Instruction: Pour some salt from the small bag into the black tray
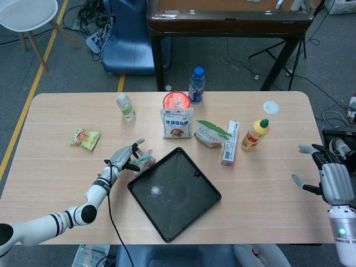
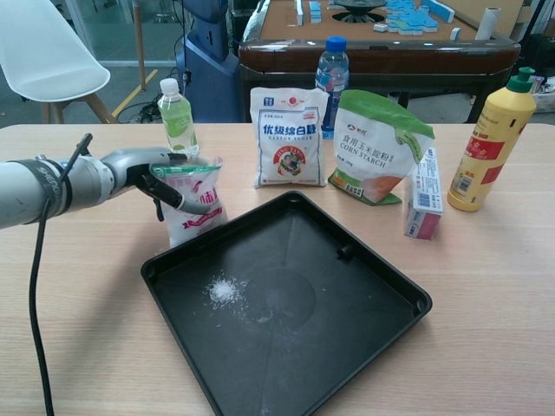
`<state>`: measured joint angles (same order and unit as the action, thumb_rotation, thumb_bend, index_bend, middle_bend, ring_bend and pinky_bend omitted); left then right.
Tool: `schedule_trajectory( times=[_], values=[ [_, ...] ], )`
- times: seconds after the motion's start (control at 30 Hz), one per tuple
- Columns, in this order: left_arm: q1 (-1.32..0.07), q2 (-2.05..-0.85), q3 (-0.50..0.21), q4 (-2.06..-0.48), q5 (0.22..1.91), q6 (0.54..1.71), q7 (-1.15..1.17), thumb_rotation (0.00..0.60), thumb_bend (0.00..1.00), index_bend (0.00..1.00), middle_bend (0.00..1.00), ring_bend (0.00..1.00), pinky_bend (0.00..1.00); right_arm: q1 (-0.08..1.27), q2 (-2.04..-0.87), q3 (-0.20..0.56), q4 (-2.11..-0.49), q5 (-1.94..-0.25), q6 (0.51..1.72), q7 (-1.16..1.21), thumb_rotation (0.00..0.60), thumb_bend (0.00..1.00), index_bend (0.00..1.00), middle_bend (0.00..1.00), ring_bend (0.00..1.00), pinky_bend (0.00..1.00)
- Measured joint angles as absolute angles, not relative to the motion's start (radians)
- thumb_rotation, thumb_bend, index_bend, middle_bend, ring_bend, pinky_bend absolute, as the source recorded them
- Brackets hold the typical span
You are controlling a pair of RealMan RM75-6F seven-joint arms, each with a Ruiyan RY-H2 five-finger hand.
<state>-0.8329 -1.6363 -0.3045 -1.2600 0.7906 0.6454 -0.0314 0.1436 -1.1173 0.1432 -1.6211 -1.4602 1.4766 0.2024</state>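
Observation:
The small salt bag point(image 2: 195, 201), white with a green top and pink print, stands upright just off the black tray's point(image 2: 347, 347) left corner. My left hand point(image 2: 149, 176) holds the bag near its top, thumb in front; in the head view the left hand point(image 1: 123, 158) and the salt bag point(image 1: 143, 162) sit by the black tray point(image 1: 192, 207). A small white salt pile point(image 2: 225, 290) lies in the tray's left part, also seen as the salt pile point(image 1: 155, 191). My right hand point(image 1: 327, 177) hovers open at the table's far right edge, holding nothing.
Behind the tray stand a big white sugar bag point(image 2: 288, 136), a green starch bag point(image 2: 379, 146), a blue-capped bottle point(image 2: 331, 68), a small green bottle point(image 2: 177, 118), a slim box point(image 2: 423, 193) and a yellow squeeze bottle point(image 2: 490, 146). A snack packet point(image 1: 84, 138) lies far left.

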Motion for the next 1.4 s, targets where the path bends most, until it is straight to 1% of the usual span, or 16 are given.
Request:
schedule_trajectory(
  times=[0.27, 0.47, 0.67, 0.8, 0.87, 0.93, 0.97, 1.0, 1.4],
  values=[
    [-0.816, -1.624, -0.280, -1.294, 0.911, 0.728, -0.025, 0.482, 0.18, 0.01, 0.34, 0.33, 0.50, 0.146, -1.119, 0.144, -1.624, -1.462, 1.475, 0.198, 0.600, 0.21, 0.23, 0.31, 0.16, 0.20],
    [-0.808, -1.603, -0.275, -1.335, 0.942, 0.744, -0.034, 0.481, 0.18, 0.01, 0.33, 0.33, 0.50, 0.145, -1.118, 0.145, -1.628, -1.462, 1.476, 0.192, 0.600, 0.21, 0.23, 0.31, 0.16, 0.20],
    [-0.804, -1.599, -0.267, -1.335, 0.958, 0.772, -0.022, 0.474, 0.18, 0.01, 0.32, 0.31, 0.49, 0.145, -1.117, 0.146, -1.631, -1.462, 1.476, 0.191, 0.600, 0.21, 0.23, 0.31, 0.16, 0.20],
    [-0.800, -1.590, -0.267, -1.337, 0.954, 0.771, -0.026, 0.474, 0.18, 0.00, 0.29, 0.28, 0.46, 0.146, -1.115, 0.146, -1.632, -1.464, 1.476, 0.192, 0.600, 0.21, 0.23, 0.31, 0.16, 0.20],
    [-0.797, -1.581, -0.267, -1.347, 0.955, 0.771, -0.030, 0.469, 0.18, 0.00, 0.26, 0.21, 0.42, 0.146, -1.115, 0.146, -1.631, -1.464, 1.476, 0.193, 0.600, 0.21, 0.23, 0.31, 0.16, 0.20],
    [-0.790, -1.568, -0.265, -1.362, 0.961, 0.774, -0.037, 0.446, 0.18, 0.00, 0.24, 0.16, 0.38, 0.147, -1.116, 0.146, -1.631, -1.465, 1.476, 0.195, 0.600, 0.21, 0.23, 0.31, 0.16, 0.20],
    [-0.786, -1.562, -0.264, -1.368, 0.965, 0.776, -0.040, 0.432, 0.18, 0.00, 0.23, 0.15, 0.37, 0.147, -1.116, 0.147, -1.630, -1.465, 1.475, 0.195, 0.600, 0.21, 0.23, 0.31, 0.16, 0.20],
    [-0.783, -1.557, -0.264, -1.374, 0.969, 0.778, -0.045, 0.423, 0.18, 0.00, 0.23, 0.15, 0.37, 0.148, -1.116, 0.147, -1.630, -1.465, 1.474, 0.195, 0.600, 0.21, 0.23, 0.31, 0.16, 0.20],
    [-0.759, -1.515, -0.245, -1.462, 1.026, 0.764, -0.103, 0.423, 0.18, 0.00, 0.23, 0.17, 0.37, 0.150, -1.118, 0.147, -1.633, -1.466, 1.472, 0.191, 0.600, 0.21, 0.23, 0.31, 0.16, 0.20]
  ],
)
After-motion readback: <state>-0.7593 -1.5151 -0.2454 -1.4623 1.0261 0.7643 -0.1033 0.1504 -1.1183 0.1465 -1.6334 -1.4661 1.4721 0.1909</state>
